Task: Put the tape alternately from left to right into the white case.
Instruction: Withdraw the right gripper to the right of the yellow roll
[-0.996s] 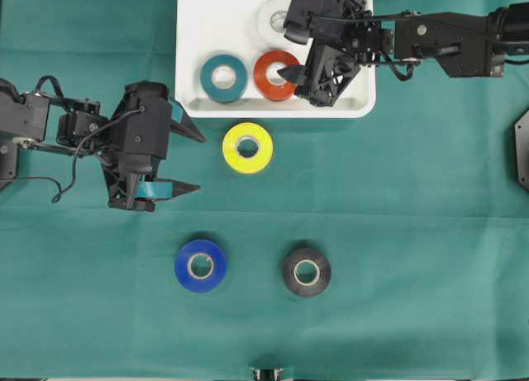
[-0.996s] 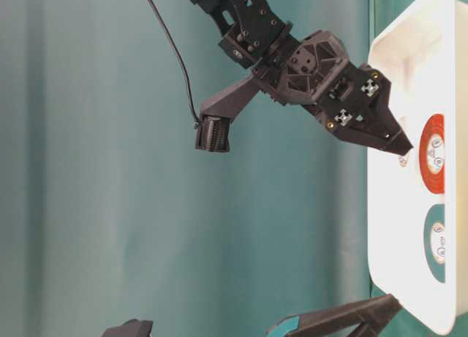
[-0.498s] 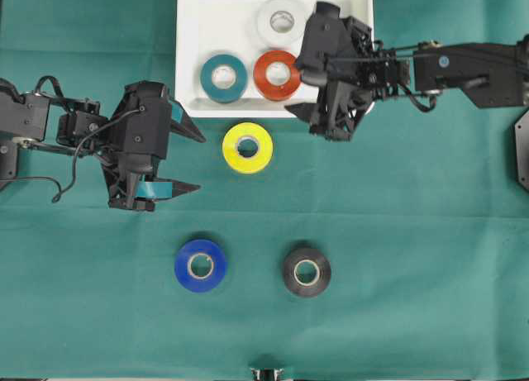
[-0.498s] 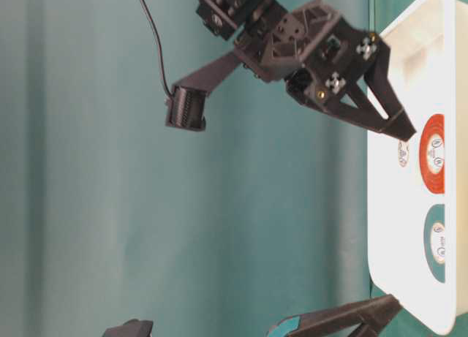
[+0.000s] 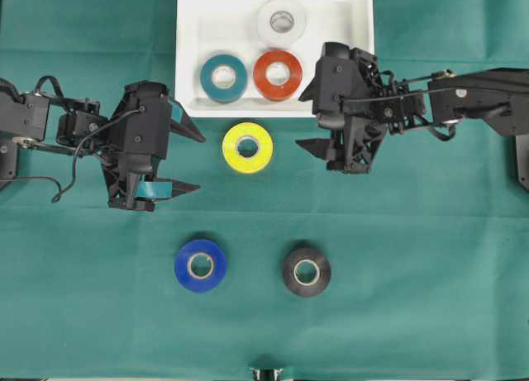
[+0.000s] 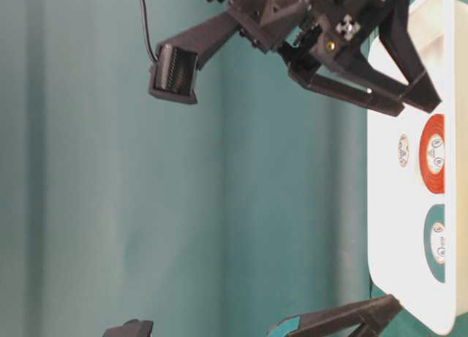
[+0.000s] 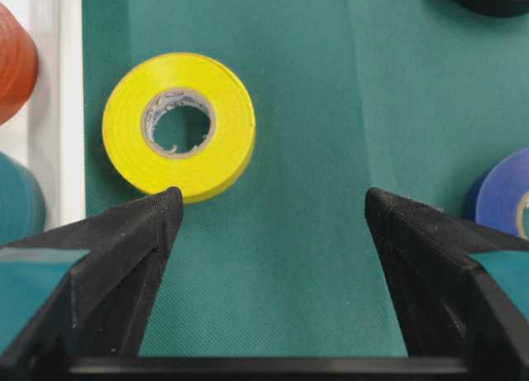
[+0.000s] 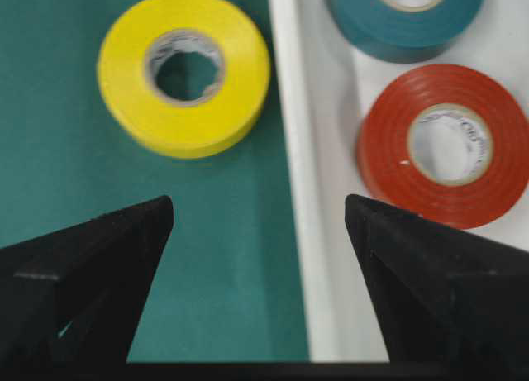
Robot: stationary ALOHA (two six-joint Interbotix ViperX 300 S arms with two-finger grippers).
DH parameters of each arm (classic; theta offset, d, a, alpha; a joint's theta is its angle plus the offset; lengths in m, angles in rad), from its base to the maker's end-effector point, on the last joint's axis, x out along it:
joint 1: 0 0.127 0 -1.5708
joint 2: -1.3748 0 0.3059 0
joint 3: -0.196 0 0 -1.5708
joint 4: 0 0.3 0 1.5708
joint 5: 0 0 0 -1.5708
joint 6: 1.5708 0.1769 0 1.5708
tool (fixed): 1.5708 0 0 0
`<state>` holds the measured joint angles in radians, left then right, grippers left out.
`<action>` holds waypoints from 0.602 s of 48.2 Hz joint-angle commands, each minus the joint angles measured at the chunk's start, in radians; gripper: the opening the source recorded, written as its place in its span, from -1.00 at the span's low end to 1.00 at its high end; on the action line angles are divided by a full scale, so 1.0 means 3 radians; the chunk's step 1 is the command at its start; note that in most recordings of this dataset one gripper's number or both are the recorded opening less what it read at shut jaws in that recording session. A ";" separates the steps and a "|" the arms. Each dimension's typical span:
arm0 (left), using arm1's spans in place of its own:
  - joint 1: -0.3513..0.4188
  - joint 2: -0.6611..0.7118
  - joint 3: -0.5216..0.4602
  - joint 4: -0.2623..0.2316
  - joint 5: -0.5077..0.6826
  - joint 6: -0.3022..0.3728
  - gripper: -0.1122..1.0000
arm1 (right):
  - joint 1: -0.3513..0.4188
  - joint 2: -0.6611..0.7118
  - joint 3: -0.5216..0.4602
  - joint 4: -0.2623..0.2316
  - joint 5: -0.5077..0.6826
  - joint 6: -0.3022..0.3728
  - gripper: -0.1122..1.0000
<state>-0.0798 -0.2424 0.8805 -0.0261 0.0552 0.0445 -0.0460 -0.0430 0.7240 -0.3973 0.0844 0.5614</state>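
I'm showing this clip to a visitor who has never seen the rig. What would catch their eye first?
Probably the white case at the top of the overhead view, already holding the white roll, the teal roll and the red-orange roll. Next, the bright yellow roll on the green cloth just below the case, flanked by the left gripper and the right gripper, both with jaws open and empty.
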 commanded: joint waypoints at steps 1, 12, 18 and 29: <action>-0.0010 -0.0036 -0.0036 0.0000 -0.0010 -0.0005 0.85 | 0.0056 -0.0123 -0.0005 -0.0005 -0.0026 0.0005 0.71; -0.0010 -0.0036 -0.0036 -0.0005 -0.0010 -0.0005 0.85 | 0.0164 -0.0215 0.0077 -0.0005 -0.0041 0.0005 0.71; -0.0010 -0.0036 -0.0036 -0.0005 -0.0010 -0.0005 0.85 | 0.0194 -0.0251 0.0133 -0.0005 -0.0051 0.0005 0.71; -0.0010 -0.0036 -0.0036 -0.0005 -0.0010 -0.0005 0.85 | 0.0256 -0.0327 0.0225 -0.0005 -0.0051 0.0005 0.71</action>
<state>-0.0798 -0.2424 0.8805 -0.0261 0.0552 0.0430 0.0215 -0.1120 0.7946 -0.3973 0.0767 0.5614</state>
